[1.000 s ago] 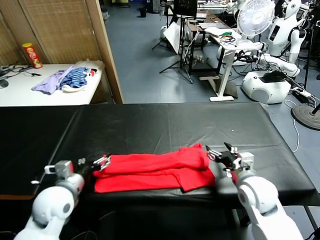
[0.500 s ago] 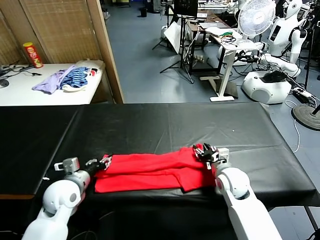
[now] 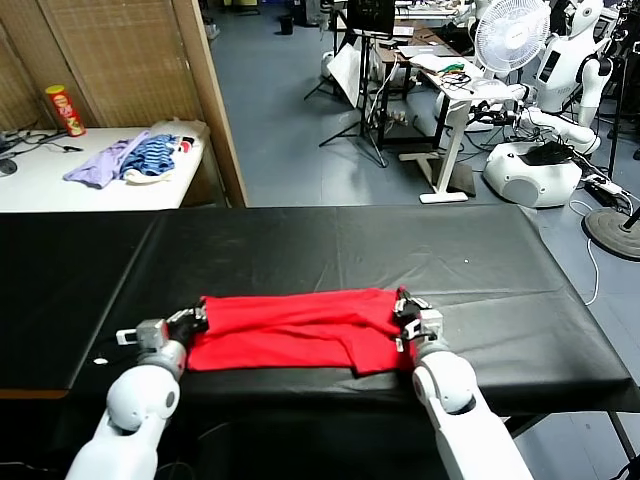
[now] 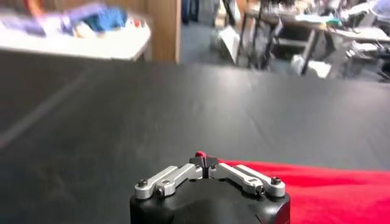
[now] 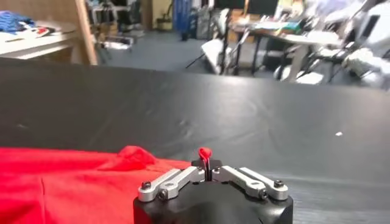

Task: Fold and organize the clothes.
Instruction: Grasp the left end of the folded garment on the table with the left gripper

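The red T-shirt (image 3: 300, 330) lies folded lengthwise near the front edge of the black surface (image 3: 330, 250). The left gripper (image 3: 192, 318) and right gripper (image 3: 407, 305) each pinch 1 end, fingers pressed together on cloth.

Both sets of fingers, spread a second ago, have now pinched the red T-shirt (image 3: 300, 330) ends and dragged it farther up the tabletop (image 3: 330, 250).

- A robotics lab: white humanoid robots (image 3: 570, 50) stand parked at 1 o'clock on the grey floor.
- Desks (image 3: 440, 70) cluttered with cables and gear, a pedestal fan (image 3: 512, 35) and tripod stands (image 3: 365, 110) crowd the 12 o'clock side.
- A black-covered bench (image 3: 330, 250) fills the foreground.
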